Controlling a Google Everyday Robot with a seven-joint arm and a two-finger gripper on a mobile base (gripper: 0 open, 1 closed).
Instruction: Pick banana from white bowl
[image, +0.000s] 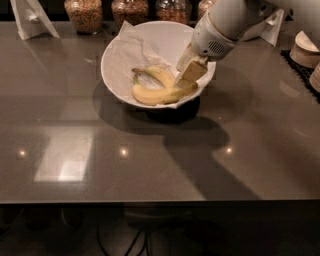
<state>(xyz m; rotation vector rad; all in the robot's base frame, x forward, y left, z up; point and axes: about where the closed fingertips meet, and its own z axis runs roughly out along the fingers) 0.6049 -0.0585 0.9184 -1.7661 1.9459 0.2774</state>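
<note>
Glossy white rounded arm (227, 17) with grille-vented wrist (214, 45) carries a cream claw (186, 81) in the white bowl (106, 75).

I seem to be working in an office snack kitchen or café. There's a dark polished stone counter (150, 165), glass jars of dry snacks (84, 14) along its back edge and stacked plates (305, 50) nearby. My gripper (189, 77) sits low inside the white bowl (172, 37).
</note>
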